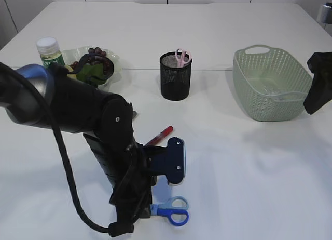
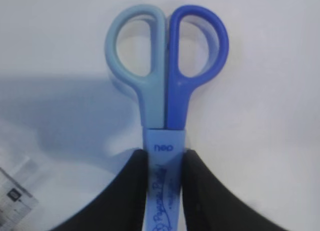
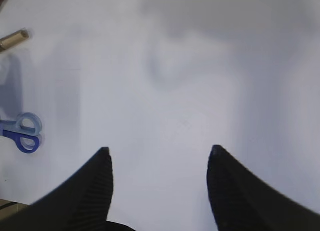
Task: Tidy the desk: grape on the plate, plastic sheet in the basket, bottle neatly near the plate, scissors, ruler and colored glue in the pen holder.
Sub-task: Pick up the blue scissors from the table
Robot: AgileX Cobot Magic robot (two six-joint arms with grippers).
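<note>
Two left jaws press against both sides of the blue scissors, whose handles stick out beyond the tips on the tabletop. Right jaws stand wide apart, empty, scissors far to their left.

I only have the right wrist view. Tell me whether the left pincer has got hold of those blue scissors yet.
Observer: Yes. In the left wrist view the left pincer is closed on the blue scissors, gripping the sheathed blade end.
Operator: Give me the way their handles point.
Observer: Away from the pincer, with both loops free and the scissors closed.
Operator: Report what is already in the pen holder.
Observer: The exterior view shows pink scissors standing in the black mesh pen holder.
Operator: Name what is left loose near that arm.
Observer: A red pen-like stick lies on the table beside the left arm.
</note>
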